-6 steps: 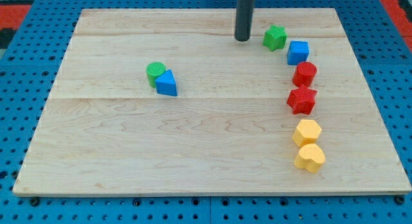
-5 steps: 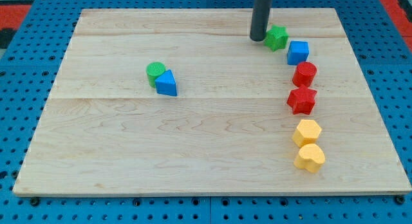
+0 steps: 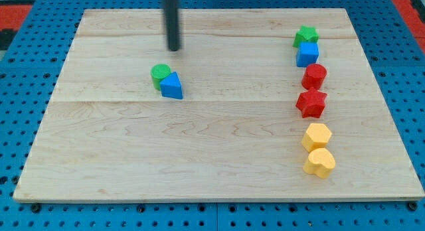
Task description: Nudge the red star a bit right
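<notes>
Red star [image 3: 311, 103] sits near the view's right edge of the wooden board [image 3: 219, 158], in a column of blocks: red cylinder [image 3: 314, 76] just above it, then blue cube [image 3: 307, 54] and green star [image 3: 305, 36]; yellow hexagon [image 3: 317, 136] and yellow heart [image 3: 320, 162] below. My tip [image 3: 174, 49] is well to the left, just beyond the green cylinder [image 3: 159, 74] and blue triangle [image 3: 172, 86]. I have no pincer, only this rod.

Pale wooden board [image 3: 199, 151] on blue pegboard [image 3: 20, 72]. At 3 o'clock, a column: green star [image 3: 306, 36], blue cube [image 3: 307, 54], red cylinder [image 3: 314, 76], red star [image 3: 311, 103], yellow hexagon [image 3: 317, 136], yellow heart [image 3: 320, 162]. At 10 o'clock: green cylinder [image 3: 159, 74] touching blue triangle [image 3: 172, 86].
</notes>
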